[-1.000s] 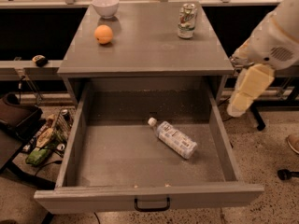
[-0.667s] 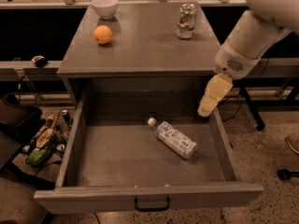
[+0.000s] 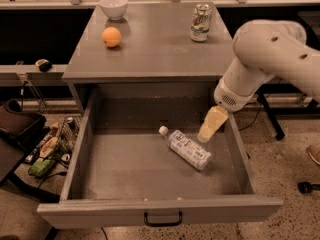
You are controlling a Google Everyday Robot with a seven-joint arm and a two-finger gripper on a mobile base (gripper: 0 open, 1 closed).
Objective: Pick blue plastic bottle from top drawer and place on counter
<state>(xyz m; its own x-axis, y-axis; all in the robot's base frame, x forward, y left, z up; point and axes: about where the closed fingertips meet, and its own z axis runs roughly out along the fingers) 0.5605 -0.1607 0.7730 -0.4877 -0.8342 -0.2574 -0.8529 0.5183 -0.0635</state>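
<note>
Hand [image 3: 204, 135] low, under bent arm [image 3: 265, 49].

White rounded arm [image 3: 270, 46] with small dark holes ends in a pale yellowish pincer [image 3: 206, 133] over the top drawer [image 3: 160, 210].

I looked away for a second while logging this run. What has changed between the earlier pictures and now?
The claw swung left from beyond the right side of the top drawer and came down inside it, close beside the blue plastic bottle. Nothing has been taken hold of. The bottle lies as before on the drawer floor; the orange, bowl and soda can on the counter have not moved.
</note>
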